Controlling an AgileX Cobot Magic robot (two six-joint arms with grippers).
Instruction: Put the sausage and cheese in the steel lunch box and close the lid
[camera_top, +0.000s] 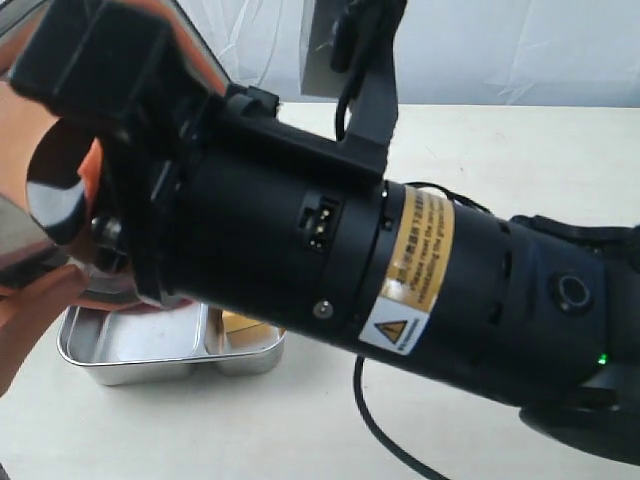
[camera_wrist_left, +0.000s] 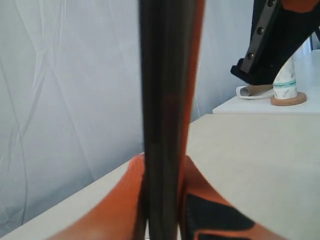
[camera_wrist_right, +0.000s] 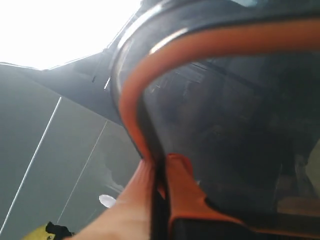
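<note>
The steel lunch box (camera_top: 150, 372) sits open on the table at the lower left, half hidden behind the big black left arm. A bit of yellow cheese (camera_top: 240, 322) shows in its right compartment. The sausage is hidden. The dark lid (camera_top: 55, 190) hangs tilted in the air above the box. In the left wrist view the lid (camera_wrist_left: 162, 100) stands edge-on, and my left gripper (camera_wrist_left: 162, 167) is shut on it. In the right wrist view my right gripper (camera_wrist_right: 159, 170) pinches the lid (camera_wrist_right: 225, 125) at its orange seal rim (camera_wrist_right: 131, 107).
A black cable (camera_top: 380, 420) trails over the table below the left arm. A white roll on a round wooden base (camera_wrist_left: 286, 82) stands on a farther table, under a black arm part (camera_wrist_left: 280, 35). White curtain closes off the back.
</note>
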